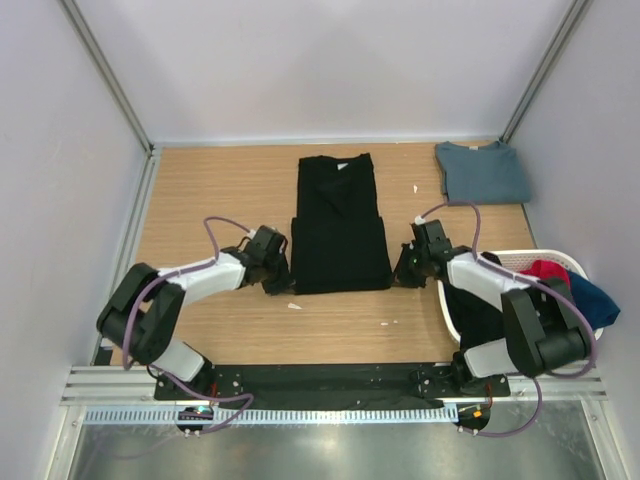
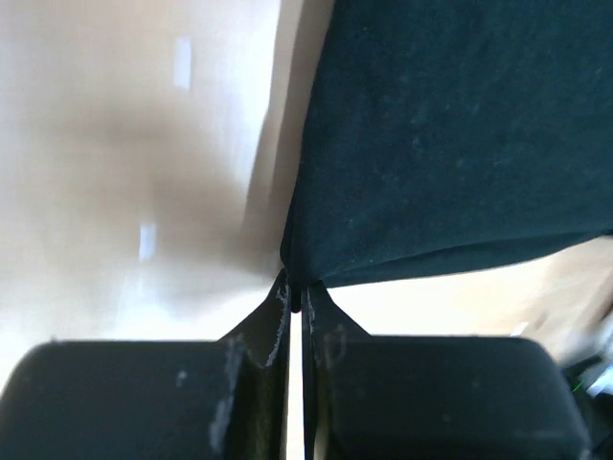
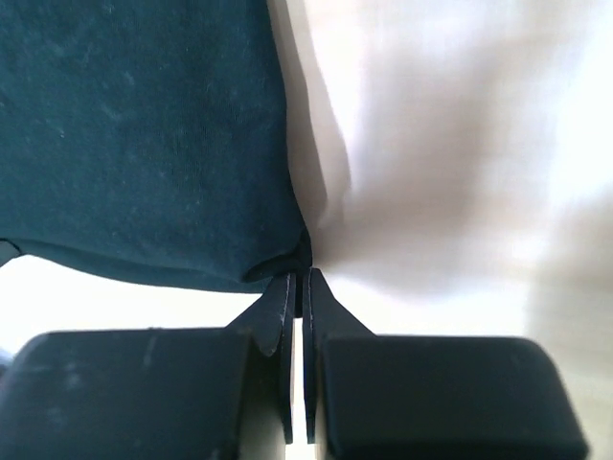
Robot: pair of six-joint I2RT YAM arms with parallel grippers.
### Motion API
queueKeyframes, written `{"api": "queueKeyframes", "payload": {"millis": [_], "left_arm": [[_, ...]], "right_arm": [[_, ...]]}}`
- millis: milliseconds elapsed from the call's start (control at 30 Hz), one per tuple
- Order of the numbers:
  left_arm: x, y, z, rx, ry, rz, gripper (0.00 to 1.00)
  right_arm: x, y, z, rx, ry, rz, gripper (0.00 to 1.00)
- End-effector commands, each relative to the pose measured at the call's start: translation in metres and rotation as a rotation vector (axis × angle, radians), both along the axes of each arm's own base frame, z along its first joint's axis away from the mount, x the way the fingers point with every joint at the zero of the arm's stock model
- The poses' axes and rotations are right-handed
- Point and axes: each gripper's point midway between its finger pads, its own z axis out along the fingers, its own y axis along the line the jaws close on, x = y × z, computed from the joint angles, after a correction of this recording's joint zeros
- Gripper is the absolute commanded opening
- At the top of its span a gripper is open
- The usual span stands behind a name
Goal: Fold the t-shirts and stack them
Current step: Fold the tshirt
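A black t-shirt (image 1: 338, 225) lies in the middle of the table, its sleeves folded in and its lower part doubled up over itself. My left gripper (image 1: 283, 278) is shut on the shirt's near left corner (image 2: 295, 287). My right gripper (image 1: 405, 270) is shut on the near right corner (image 3: 302, 280). Both hold the cloth (image 2: 450, 144) low over the wood; it also fills the left of the right wrist view (image 3: 144, 144). A folded slate-blue t-shirt (image 1: 482, 171) lies at the far right corner.
A white basket (image 1: 572, 262) at the right edge holds black (image 1: 480, 312), magenta-red (image 1: 545, 271) and blue (image 1: 592, 300) shirts. Small white scraps (image 1: 294, 305) lie on the wood. Metal posts and grey walls close in the table.
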Motion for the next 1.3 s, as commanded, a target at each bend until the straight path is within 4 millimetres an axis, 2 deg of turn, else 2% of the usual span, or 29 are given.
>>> {"api": "queueKeyframes", "payload": {"millis": [0,100,200,233,267,300,333,367,400,467,500,600,633,667,700,800,933,1100,1233,1267], "left_arm": [[-0.065,0.038,-0.007,0.163,0.149,-0.055,0.0],[-0.098,0.045,0.008,0.201,0.181,-0.094,0.0],[-0.123,0.05,0.027,0.202,0.198,-0.086,0.0],[-0.126,0.052,0.033,0.201,0.195,-0.081,0.0],[-0.135,0.057,0.038,0.211,0.219,-0.056,0.0],[-0.135,0.055,0.051,0.187,0.194,-0.049,0.0],[-0.137,0.056,0.057,0.182,0.189,-0.043,0.0],[-0.141,0.06,0.063,0.191,0.198,-0.033,0.0],[-0.136,0.056,0.078,0.158,0.165,-0.015,0.0],[-0.137,0.059,0.093,0.159,0.157,0.002,0.0],[-0.127,0.059,0.107,0.162,0.111,0.02,0.0],[-0.119,0.07,0.125,0.221,0.07,0.044,0.0],[-0.11,0.068,0.137,0.227,0.041,0.055,0.0],[-0.11,0.073,0.14,0.253,0.038,0.059,0.0],[-0.102,0.076,0.145,0.275,0.008,0.078,0.0],[-0.082,0.073,0.159,0.272,-0.045,0.104,0.0],[-0.046,0.065,0.176,0.253,-0.151,0.131,0.0],[-0.01,0.066,0.182,0.246,-0.207,0.183,0.0],[0.018,0.071,0.189,0.243,-0.264,0.22,0.0],[0.024,0.074,0.189,0.243,-0.27,0.232,0.0]], "right_arm": [[-0.052,-0.017,-0.003,-0.054,0.11,0.022,0.01],[-0.095,-0.018,-0.005,-0.026,0.175,0.022,0.01],[-0.115,0.0,0.015,0.067,0.14,0.022,0.01],[-0.119,0.011,0.029,0.101,0.089,0.053,0.01],[-0.124,0.012,0.034,0.111,0.098,0.023,0.01],[-0.126,0.012,0.039,0.107,0.089,0.016,0.01],[-0.123,0.016,0.05,0.116,0.062,0.02,0.02],[-0.128,0.017,0.056,0.111,0.068,0.03,0.01],[-0.123,0.021,0.071,0.125,0.046,0.026,0.01],[-0.121,0.017,0.081,0.098,0.044,0.014,0.01],[-0.112,0.02,0.1,0.101,0.006,0.022,0.02],[-0.1,0.008,0.117,0.013,-0.016,-0.016,0.01],[-0.089,0.007,0.138,0.0,-0.064,-0.03,0.01],[-0.084,-0.004,0.14,-0.061,-0.073,-0.064,0.01],[-0.075,-0.004,0.154,-0.068,-0.107,-0.076,0.01],[-0.058,-0.006,0.17,-0.089,-0.177,-0.096,0.01],[-0.036,-0.002,0.182,-0.105,-0.249,-0.097,0.01],[-0.006,0.002,0.193,-0.113,-0.332,-0.109,0.01],[0.019,0.012,0.194,-0.074,-0.359,-0.09,0.01],[0.028,0.008,0.187,-0.088,-0.343,-0.102,0.01]]}}
